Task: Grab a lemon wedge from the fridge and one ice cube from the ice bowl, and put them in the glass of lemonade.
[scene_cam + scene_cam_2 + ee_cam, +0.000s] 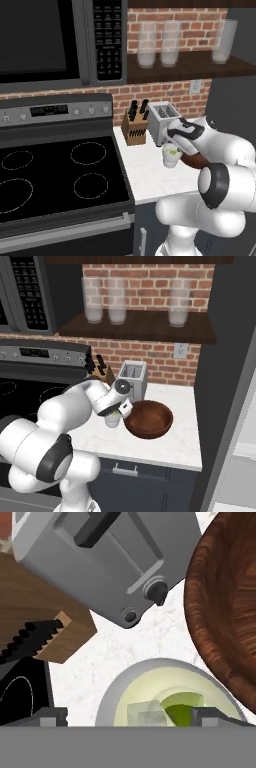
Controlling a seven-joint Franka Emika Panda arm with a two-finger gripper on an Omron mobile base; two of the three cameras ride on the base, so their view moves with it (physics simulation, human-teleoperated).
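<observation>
Dark fingers (129,717) stand wide apart just above the cup (165,694), one tip outside its rim and the other over the drink, gripping nothing. Whitish and short, the cup holds pale yellow-green lemonade with one green lemon wedge (182,711) and one pale ice cube (144,714) lying side by side in it. It stands on the white marbled surface (175,441), touching or just beside the wide reddish-brown wooden bowl (149,419) and near the front of the one grey toaster (132,378). One wooden knife block (134,129) sits beside the toaster, toward the surface's left edge, where the black stove (55,175) with four rings begins. Red brick wall (150,356) backs the surface, with one white outlet (180,350) on it. Above, a dark wooden shelf (145,328) carries three tall clear glasses (117,301), and a microwave (60,40) hangs over the stove. At the surface's right edge rises the dark-grey fridge (225,381).
</observation>
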